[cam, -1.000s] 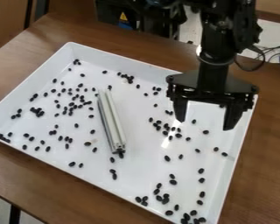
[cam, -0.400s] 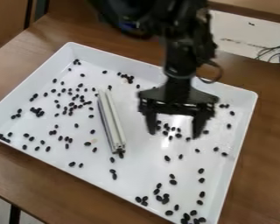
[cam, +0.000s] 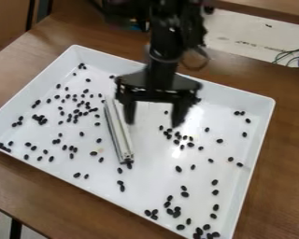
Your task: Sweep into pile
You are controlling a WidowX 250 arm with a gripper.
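One high view, slanting down on the tray point(cam: 152, 186), facing the arm point(cam: 162, 44), close enough to crop tray corners

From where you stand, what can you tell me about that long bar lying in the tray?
The bar is a slim, straight, pale grey length, metal by its look, with ridges running along it and a darker long side. It lies flat on the floor of the white tray, slanting across the middle, its near end showing a grooved, cut face. Small black beans sit right at that end.
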